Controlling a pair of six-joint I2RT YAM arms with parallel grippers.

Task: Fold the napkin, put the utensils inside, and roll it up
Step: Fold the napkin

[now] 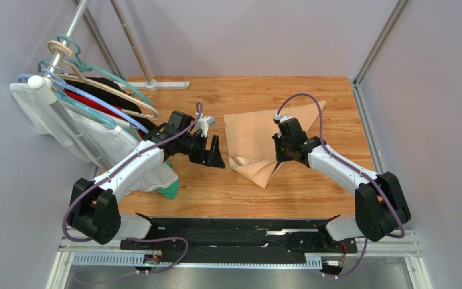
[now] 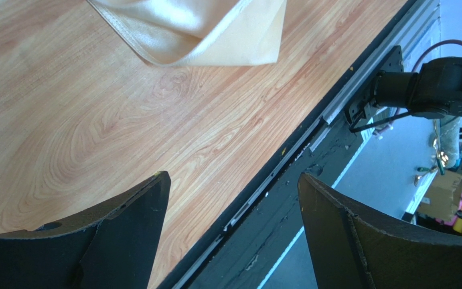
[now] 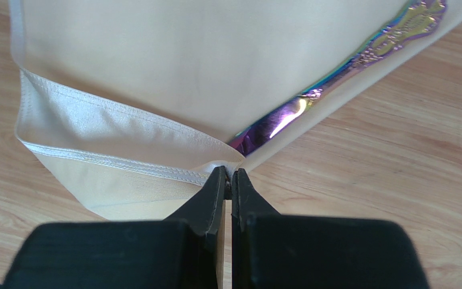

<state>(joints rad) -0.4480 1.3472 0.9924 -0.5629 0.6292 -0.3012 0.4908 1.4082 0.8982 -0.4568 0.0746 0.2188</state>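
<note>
The peach-beige napkin (image 1: 251, 135) lies partly folded on the wooden table, one corner pointing toward the near edge. My right gripper (image 1: 280, 156) is at its right side. In the right wrist view the gripper (image 3: 228, 177) is shut on a folded hem of the napkin (image 3: 173, 60). A shiny purple utensil (image 3: 287, 114) lies along the napkin's right edge, partly under the fold. My left gripper (image 1: 215, 153) hovers left of the napkin. Its jaws (image 2: 233, 177) are wide open and empty, and the napkin's corner (image 2: 197, 30) is ahead of them.
A clothes rack (image 1: 89, 108) with hangers and white, red and black garments stands at the left. Its base (image 1: 166, 85) rests on the table's far edge. A green cloth (image 1: 168, 191) lies by the left arm. A black rail (image 1: 233, 232) runs along the near edge.
</note>
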